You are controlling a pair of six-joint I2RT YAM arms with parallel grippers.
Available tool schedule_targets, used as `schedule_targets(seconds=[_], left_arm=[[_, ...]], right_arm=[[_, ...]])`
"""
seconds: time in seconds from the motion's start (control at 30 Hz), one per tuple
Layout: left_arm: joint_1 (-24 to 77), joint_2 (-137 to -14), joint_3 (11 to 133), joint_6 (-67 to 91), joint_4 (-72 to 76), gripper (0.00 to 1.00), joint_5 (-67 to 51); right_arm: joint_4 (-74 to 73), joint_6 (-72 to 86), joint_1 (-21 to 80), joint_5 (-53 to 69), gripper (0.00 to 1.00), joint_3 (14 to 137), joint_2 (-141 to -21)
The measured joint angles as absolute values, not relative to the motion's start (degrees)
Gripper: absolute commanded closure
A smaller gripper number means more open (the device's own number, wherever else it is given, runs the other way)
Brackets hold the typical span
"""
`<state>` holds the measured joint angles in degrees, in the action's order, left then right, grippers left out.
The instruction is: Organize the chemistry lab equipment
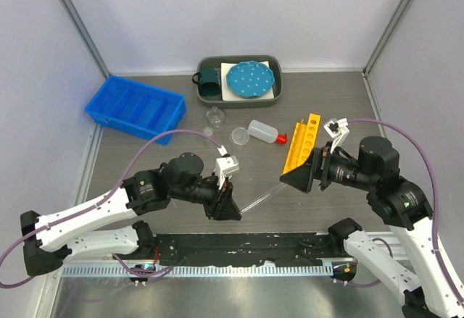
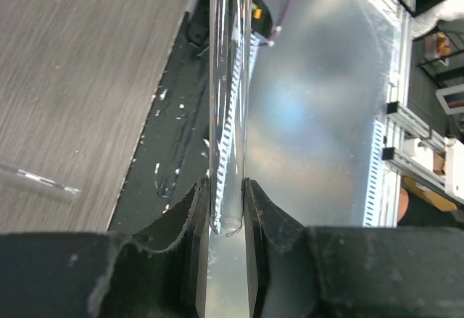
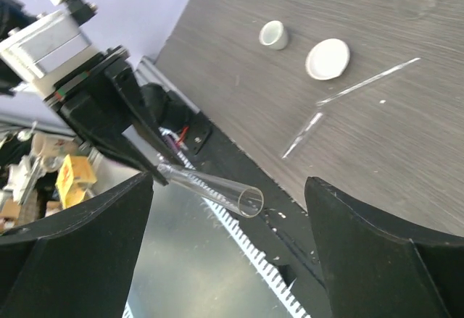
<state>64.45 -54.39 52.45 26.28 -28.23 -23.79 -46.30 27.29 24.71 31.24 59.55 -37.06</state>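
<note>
Between the left jaws sits the rounded, closed end of a clear test tube (image 2: pixel 228 79). It is pinched from both sides, so the jaws stand almost together with only the glass keeping them apart. The tube reaches straight out ahead of them, clear of the surface, and its open mouth points toward the right jaws. Those are spread wide and grip nothing. From the right wrist, the tube's mouth shows about midway across their gap, though I cannot tell whether it has actually entered it.

Past the open right jaws, down on the dark surface (image 3: pixel 406 151), lie two thin glass rods (image 3: pixel 366 82). Further out are two small round dishes (image 3: pixel 328 58), near each other but not touching.

Just behind the right jaws, seen from above, the long yellow rack (image 1: pixel 303 144) lies flat. Beside its far end the white squeeze bottle (image 1: pixel 262 131) rests on its side, with its red nozzle toward the rack. Beyond the left jaws stand a small clear flask (image 1: pixel 215 117) and a clear beaker (image 1: pixel 239 137), well away from the held tube.
</note>
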Motion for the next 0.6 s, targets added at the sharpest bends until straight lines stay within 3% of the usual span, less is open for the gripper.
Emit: schedule_targets(seconds=[0.23, 0.3, 0.43, 0.6], left_arm=[[64.4, -51.9, 51.4, 26.0, -24.5, 1.00, -29.8], [64.4, -51.9, 51.3, 25.7, -23.5, 1.00, -31.1], [64.4, -51.9, 50.8, 25.2, -21.6, 1.00, -33.4], [63.7, -52.1, 50.3, 25.0, -19.7, 1.00, -35.7]], right_arm=[[-46.3, 28.3, 24.7, 38.8, 0.14, 59.5, -34.7], [-46.3, 28.7, 24.7, 40.1, 0.17, 59.5, -34.7], [-46.0, 29.5, 24.7, 42.2, 0.33, 59.5, -34.8], [-44.8, 30.5, 24.7, 44.1, 0.37, 59.5, -34.8]])
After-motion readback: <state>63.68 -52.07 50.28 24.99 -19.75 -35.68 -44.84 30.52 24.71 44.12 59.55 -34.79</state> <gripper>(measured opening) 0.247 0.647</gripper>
